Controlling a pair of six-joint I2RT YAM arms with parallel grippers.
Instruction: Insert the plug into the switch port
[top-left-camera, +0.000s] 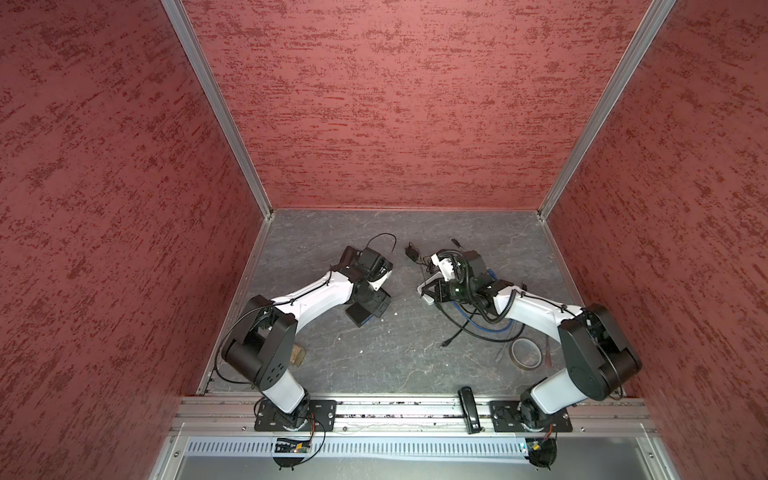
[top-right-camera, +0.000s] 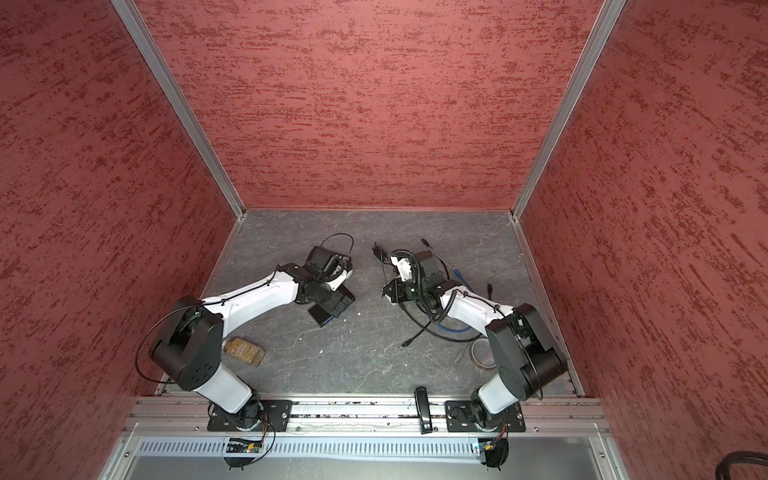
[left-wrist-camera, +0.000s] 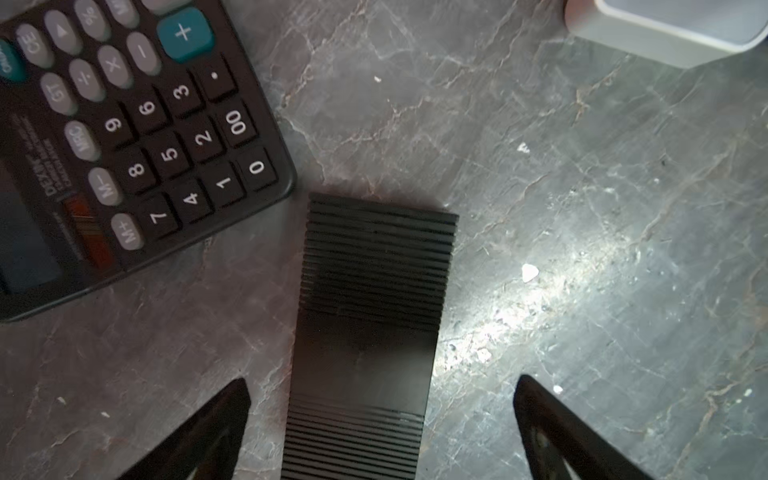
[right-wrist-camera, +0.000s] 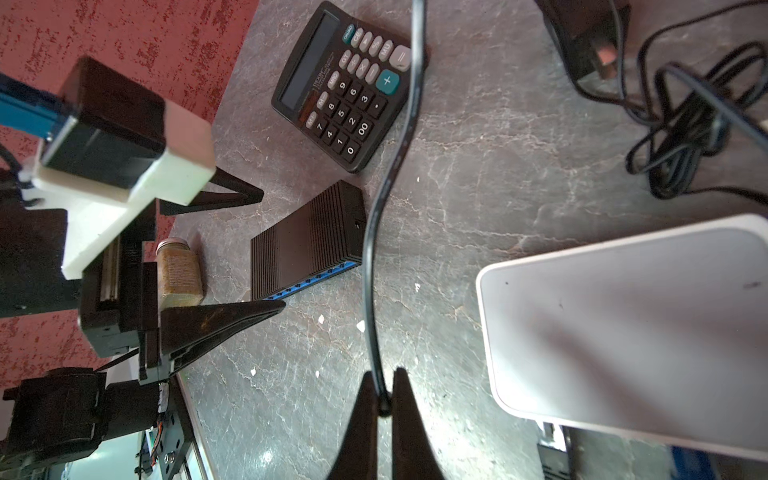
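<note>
Ribbed black switch (right-wrist-camera: 307, 241), blue ports (right-wrist-camera: 309, 283); right gripper (right-wrist-camera: 383, 374) pinches black cable (right-wrist-camera: 368, 270), maybe plug's; left gripper (left-wrist-camera: 382, 380) spread.

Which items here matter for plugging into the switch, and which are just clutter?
In use: black switch, black cable pinched in right gripper, open left gripper over the switch.
Lying about: calculator, brown jar, tape roll.
</note>
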